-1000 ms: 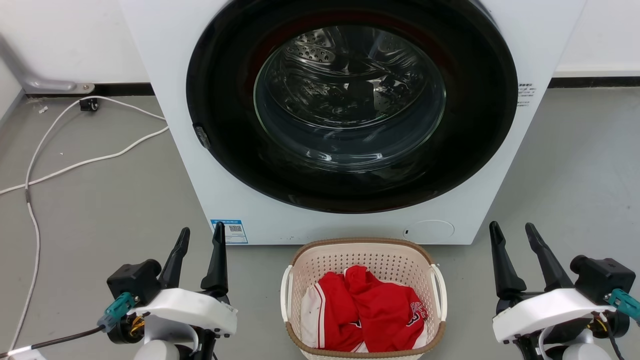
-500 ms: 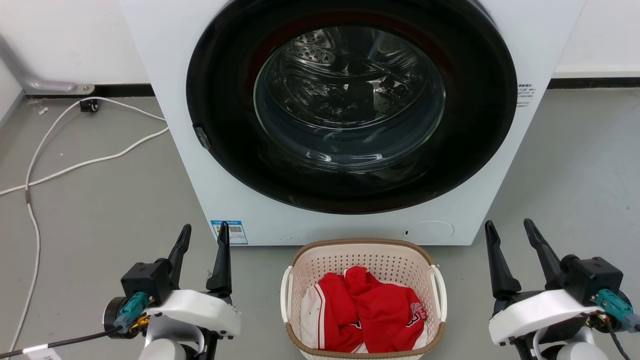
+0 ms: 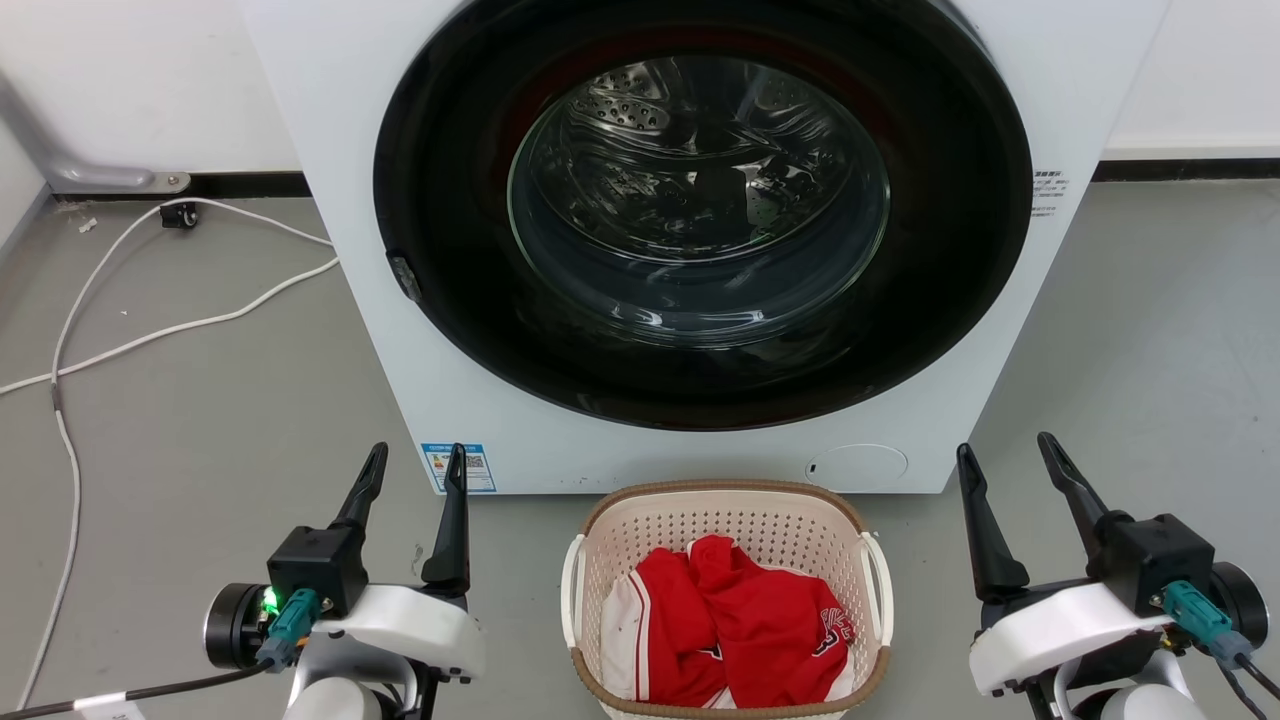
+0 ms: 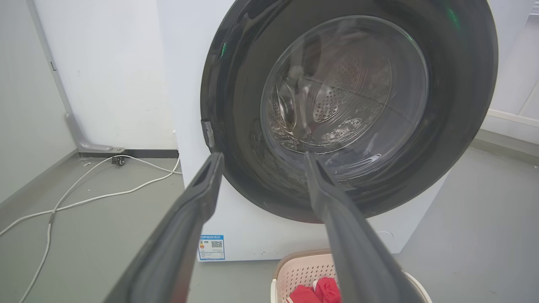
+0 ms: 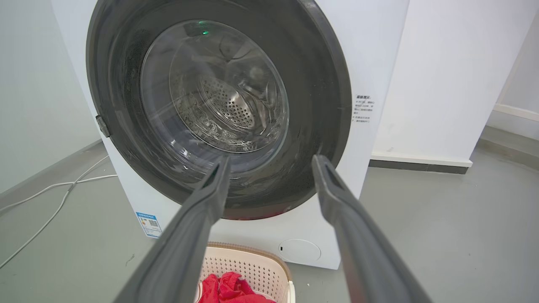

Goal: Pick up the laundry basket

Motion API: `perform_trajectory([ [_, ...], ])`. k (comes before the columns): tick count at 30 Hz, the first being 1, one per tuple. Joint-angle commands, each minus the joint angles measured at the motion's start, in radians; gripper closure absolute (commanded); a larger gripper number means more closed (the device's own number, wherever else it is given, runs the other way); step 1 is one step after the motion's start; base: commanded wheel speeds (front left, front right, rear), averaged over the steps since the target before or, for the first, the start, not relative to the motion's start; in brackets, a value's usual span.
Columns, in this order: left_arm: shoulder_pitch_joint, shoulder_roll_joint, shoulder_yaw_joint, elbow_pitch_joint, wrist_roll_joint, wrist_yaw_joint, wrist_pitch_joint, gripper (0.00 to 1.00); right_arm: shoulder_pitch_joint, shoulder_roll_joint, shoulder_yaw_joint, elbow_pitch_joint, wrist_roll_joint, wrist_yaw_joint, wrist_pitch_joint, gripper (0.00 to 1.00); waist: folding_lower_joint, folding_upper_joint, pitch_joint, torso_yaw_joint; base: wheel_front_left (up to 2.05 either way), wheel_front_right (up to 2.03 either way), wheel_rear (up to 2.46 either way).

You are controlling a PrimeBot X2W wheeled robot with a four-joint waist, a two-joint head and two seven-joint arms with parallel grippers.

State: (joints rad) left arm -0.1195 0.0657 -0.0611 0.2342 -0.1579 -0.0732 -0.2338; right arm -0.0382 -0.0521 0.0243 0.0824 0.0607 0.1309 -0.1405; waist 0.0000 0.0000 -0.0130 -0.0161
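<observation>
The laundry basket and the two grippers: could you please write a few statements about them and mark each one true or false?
1. The laundry basket stands on the floor in front of the washing machine. True.
2. The basket is empty. False: red and white clothing lies in it.
3. The left gripper is shut on the basket. False: its jaws are open and it is apart from the basket, off to the basket's left.
4. The right gripper has open jaws and holds nothing. True.
5. A white cable lies on the floor to the left of the machine. True.
</observation>
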Motion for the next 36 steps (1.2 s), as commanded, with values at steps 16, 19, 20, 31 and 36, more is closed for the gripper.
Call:
perform_trajectory([
  [16,-0.002,0.004,-0.006,0.006,0.103,0.008,-0.034,0.00,0.008,0.003,-0.001,-0.007,-0.092,0.000,-0.021,0.00,0.0000,0.0000,-0.002,-0.002,0.00,0.00,0.00],
  [19,0.000,0.002,-0.003,0.006,0.094,0.004,-0.033,0.00,0.006,0.003,0.002,-0.003,-0.084,0.000,-0.023,0.00,0.0000,0.0000,-0.001,-0.003,0.00,0.00,0.00],
  [20,0.001,0.002,-0.002,0.005,0.093,0.003,-0.033,0.00,0.005,0.003,0.003,-0.002,-0.083,0.000,-0.024,0.00,0.0000,0.0000,0.000,-0.004,0.00,0.00,0.00],
  [31,0.004,0.001,-0.004,0.005,0.098,0.006,-0.033,0.00,-0.001,0.003,0.001,0.002,-0.078,0.000,-0.023,0.00,0.0000,0.0000,0.008,-0.002,0.00,0.00,0.00],
  [36,-0.007,0.001,-0.005,0.020,0.095,0.002,-0.033,0.00,-0.004,0.003,-0.009,0.020,-0.069,0.000,-0.011,0.00,0.0000,0.0000,0.015,-0.003,0.00,0.00,0.00],
])
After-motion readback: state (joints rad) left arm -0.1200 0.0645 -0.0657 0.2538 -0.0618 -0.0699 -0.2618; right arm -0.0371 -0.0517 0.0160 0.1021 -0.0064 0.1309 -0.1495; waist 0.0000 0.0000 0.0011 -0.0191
